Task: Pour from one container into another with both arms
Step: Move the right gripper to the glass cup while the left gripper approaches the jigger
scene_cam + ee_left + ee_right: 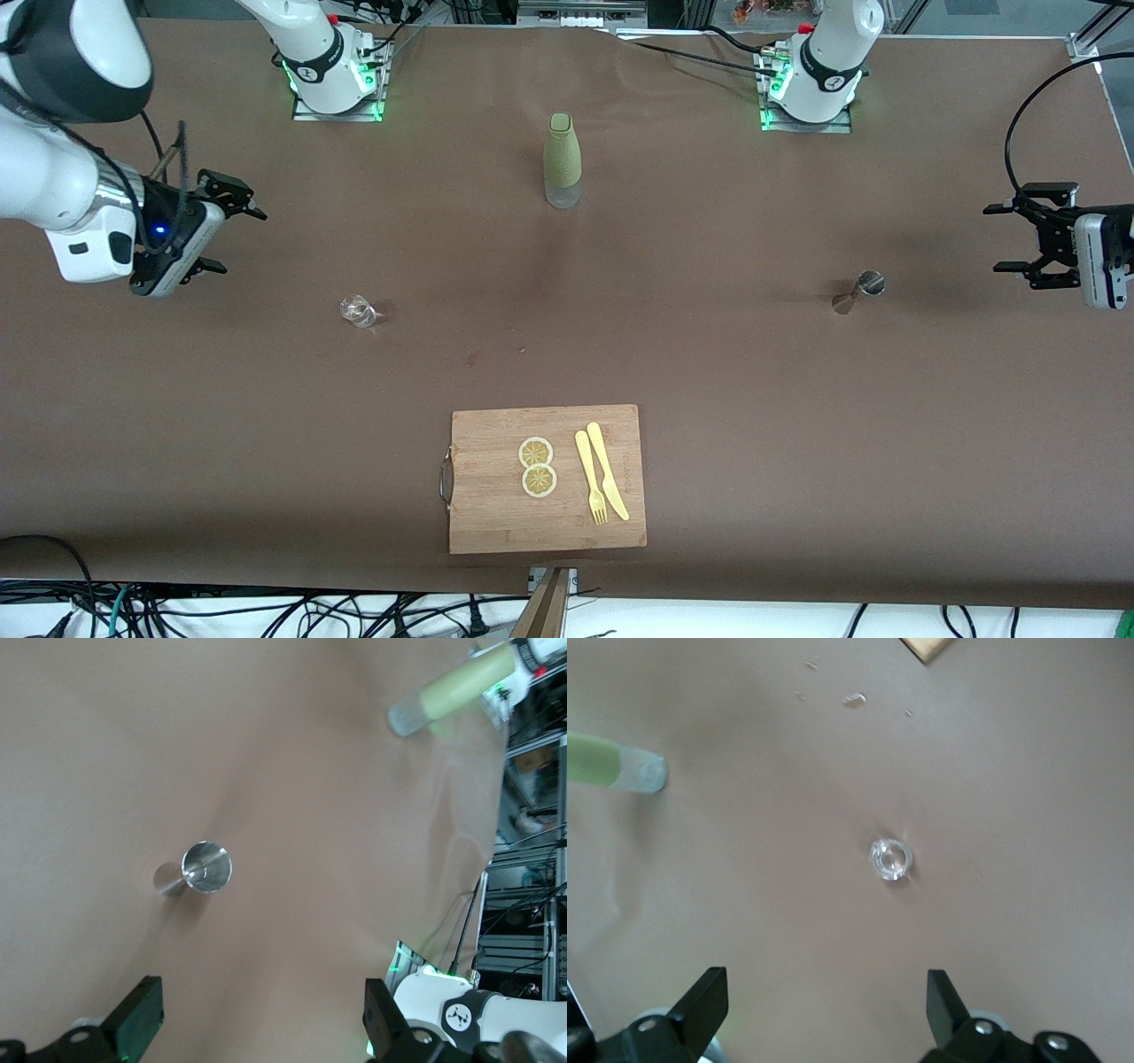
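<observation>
Metal jigger (858, 291) and small glass (358, 310) stand untouched; both grippers' jaws gape wide, empty.

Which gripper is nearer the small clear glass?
Right. The right gripper, open, hangs off the glass toward the right arm's end of the table. The left gripper, open, hangs at the left arm's end, near the metal cup.
</observation>
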